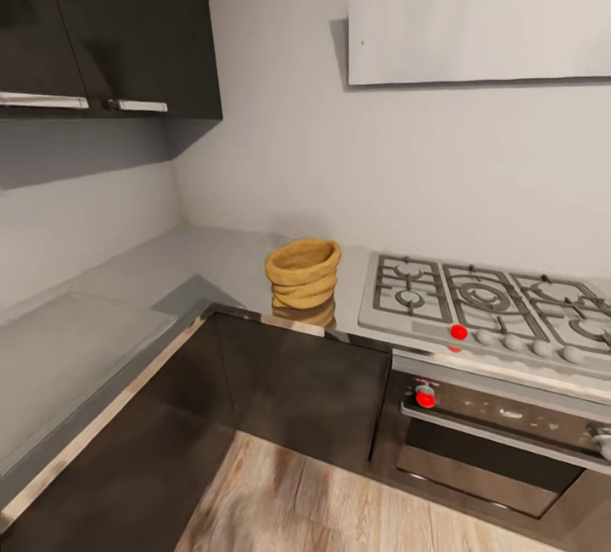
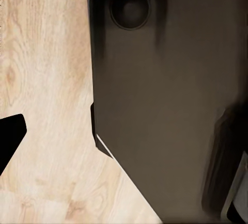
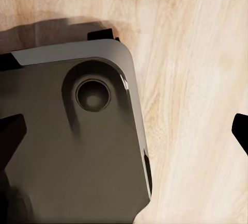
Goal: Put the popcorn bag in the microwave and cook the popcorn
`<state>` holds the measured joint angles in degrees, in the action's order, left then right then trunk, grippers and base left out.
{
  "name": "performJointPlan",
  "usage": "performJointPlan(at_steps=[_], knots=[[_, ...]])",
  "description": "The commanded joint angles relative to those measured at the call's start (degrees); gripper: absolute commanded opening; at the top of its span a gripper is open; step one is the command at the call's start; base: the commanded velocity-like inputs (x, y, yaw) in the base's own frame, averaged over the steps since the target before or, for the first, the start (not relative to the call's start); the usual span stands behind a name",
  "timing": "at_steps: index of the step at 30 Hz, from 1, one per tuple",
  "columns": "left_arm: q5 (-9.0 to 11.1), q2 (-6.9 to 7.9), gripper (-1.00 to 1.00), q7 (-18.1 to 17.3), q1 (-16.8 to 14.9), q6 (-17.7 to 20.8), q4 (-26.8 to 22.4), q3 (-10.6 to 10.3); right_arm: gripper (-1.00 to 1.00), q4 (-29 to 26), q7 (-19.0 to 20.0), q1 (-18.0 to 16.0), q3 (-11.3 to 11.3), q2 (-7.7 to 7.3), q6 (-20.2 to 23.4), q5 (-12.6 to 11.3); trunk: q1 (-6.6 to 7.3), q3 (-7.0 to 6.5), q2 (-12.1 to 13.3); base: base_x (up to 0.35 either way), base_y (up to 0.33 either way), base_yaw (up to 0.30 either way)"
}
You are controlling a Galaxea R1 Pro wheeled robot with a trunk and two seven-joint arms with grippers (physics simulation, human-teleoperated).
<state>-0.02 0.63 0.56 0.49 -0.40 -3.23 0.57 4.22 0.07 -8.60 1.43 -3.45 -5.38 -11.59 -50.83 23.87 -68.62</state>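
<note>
A: Two grippers, both hanging over wood floor. Left gripper (image 2: pixel 124 131) in the left wrist view: one dark finger (image 2: pixel 10 133) pokes in at mid-left, another dark shape at the lower right edge. Jaws stand apart, nothing between them. Right gripper (image 3: pixel 126 131) in the right wrist view: dark tips at mid-left and mid-right edges, also apart, also empty.

B: And under them?

A: The robot's dark base (image 2: pixel 165 105), matte, rounded corners, w/ a round recess. Pale grainy plank floor (image 3: pixel 196 79) beside it.

B: Where's the bag?

A: Head view, centre of frame. The popcorn bag (image 1: pixel 303 273) sits upright on the countertop (image 1: pixel 127 281), in the corner run, just left of the gas hob (image 1: pixel 484 302), apart from it. Can't see any popcorn inside from this angle.

B: How will it handle?

A: Prob. light and soft: mustard, wrinkly, squat, w/ a rolled rim. I'd guess it crumples if squeezed hard. Best pinch is across the rolled rim or the upper wall, approx. where it's thickest; the mouth must stay up.

B: Surroundings?

A: Countertop is smooth grey, reflective, so the bag might slide if nudged. Glossy dark cabinet fronts (image 1: pixel 297 391) below, dark wall cabinets (image 1: pixel 110 26) upper left, oven w/ red knob (image 1: pixel 425 397) lower right.
</note>
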Motion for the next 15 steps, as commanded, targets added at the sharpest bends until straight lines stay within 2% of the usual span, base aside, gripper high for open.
performJointPlan(at_steps=[1,5,7,10,12,15], knots=[[0.0,-0.01,1.00,0.1,0.0,0.0,-0.1,0.0,1.00,0.3,0.0,-0.1,0.2,0.03,-0.4,-0.4,0.22,-0.14,0.4,0.000,0.000,0.000],[0.0,0.04,1.00,0.1,0.0,0.0,-0.1,0.0,1.00,0.0,-0.2,-0.1,0.2,0.24,-0.2,-0.4,1.10,-0.86,2.0,0.000,0.000,0.000],[0.0,0.01,1.00,0.1,0.0,0.0,-0.1,0.0,1.00,-3.1,-0.3,-0.1,0.4,0.27,-0.1,-0.4,1.54,-1.22,2.8,0.000,0.000,0.000],[0.0,-0.08,1.00,0.1,0.0,0.0,-0.1,0.0,1.00,-15.4,-1.9,-0.1,0.6,-0.61,1.4,-0.1,2.20,-1.76,4.0,0.000,0.000,0.000],[0.0,-0.09,1.00,0.1,0.0,0.0,-0.1,0.0,1.00,-27.1,-4.2,-0.1,0.6,-1.40,6.6,0.0,2.64,-2.12,4.8,0.000,0.000,0.000],[0.0,-0.09,1.00,0.1,0.0,0.0,-0.1,0.0,1.00,-41.1,-5.4,-0.1,0.6,-1.70,13.9,0.0,3.30,-2.65,6.0,0.000,0.000,0.000]])
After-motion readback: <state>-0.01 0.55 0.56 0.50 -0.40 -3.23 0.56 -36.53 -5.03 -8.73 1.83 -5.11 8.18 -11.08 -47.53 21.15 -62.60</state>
